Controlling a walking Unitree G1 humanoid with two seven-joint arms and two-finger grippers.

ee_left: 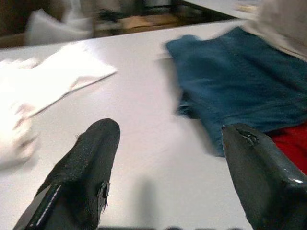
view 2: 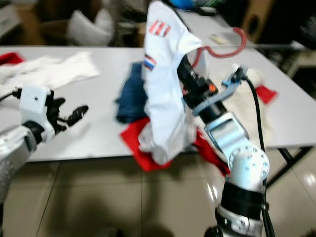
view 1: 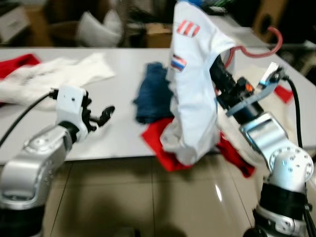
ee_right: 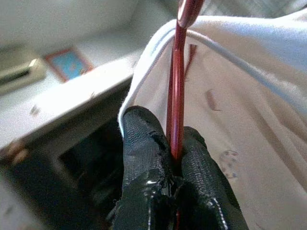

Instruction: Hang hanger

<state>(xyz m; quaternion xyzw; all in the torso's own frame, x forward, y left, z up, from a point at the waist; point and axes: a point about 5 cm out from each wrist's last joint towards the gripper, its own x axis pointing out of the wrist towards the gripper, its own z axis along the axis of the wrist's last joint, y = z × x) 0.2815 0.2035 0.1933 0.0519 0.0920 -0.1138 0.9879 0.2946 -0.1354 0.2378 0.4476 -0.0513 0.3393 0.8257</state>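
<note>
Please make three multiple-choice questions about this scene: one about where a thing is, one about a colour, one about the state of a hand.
1. Where does the blue garment lie?
A. on the floor
B. on the table
C. on a chair

2. What colour is the hanger?
A. red
B. green
C. black

3. What is the state of the left hand?
A. shut on a cloth
B. shut on the hanger
C. open, holding nothing

Answers:
1. B, it lies on the pale tabletop beside the white shirt.
2. A, the rod and hook are red.
3. C, its fingers stand apart over bare table; the right hand grips the hanger.
</note>
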